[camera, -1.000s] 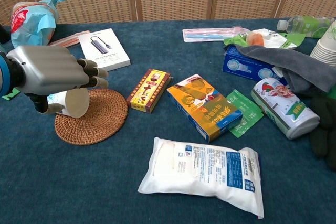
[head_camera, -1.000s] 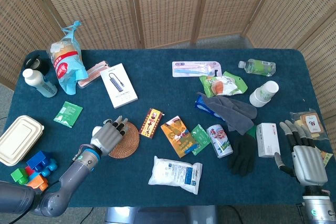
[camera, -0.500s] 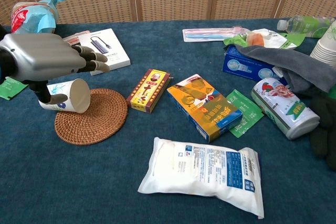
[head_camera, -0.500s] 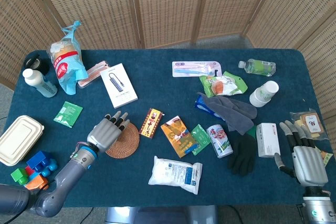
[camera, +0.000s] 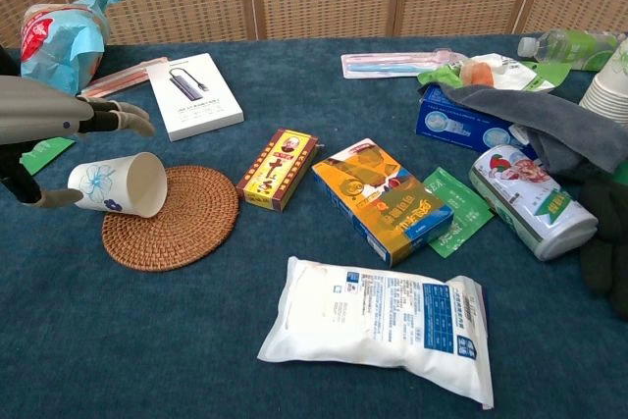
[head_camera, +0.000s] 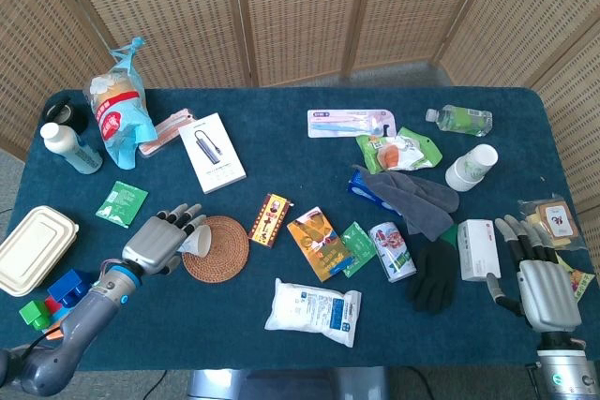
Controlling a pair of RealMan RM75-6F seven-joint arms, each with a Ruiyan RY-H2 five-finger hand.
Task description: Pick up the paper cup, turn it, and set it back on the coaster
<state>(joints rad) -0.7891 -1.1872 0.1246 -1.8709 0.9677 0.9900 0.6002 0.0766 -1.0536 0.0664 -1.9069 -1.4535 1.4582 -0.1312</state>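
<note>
Chest view showed the paper cup [camera: 116, 184] lying on its side, mouth facing right, with its rim over the left edge of the woven coaster [camera: 173, 216] and its body on the blue counter [camera: 294, 95] beside it. Half a second before, the left hand [camera: 44, 115] had been over the cup with a digit against its wall; in the current frames the hand had drawn back to the left. The cup had therefore been put down tipped rather than upright, so by this evidence the set-down step was not properly completed and a fresh grasp and righting would probably be required. The fingers [camera: 126, 118] of the left hand were spread and held nothing; they extended above and just left of the cup, while the thumb lay low near the cup's base, and contact there could not be confirmed. Head view placed the left hand [head_camera: 157, 243] just left of the cup [head_camera: 197, 243], which lay at the coaster's [head_camera: 217, 250] left rim. The right hand [head_camera: 536, 274] rested at the far right of the counter, fingers spread and empty, well apart from the cup.
</note>
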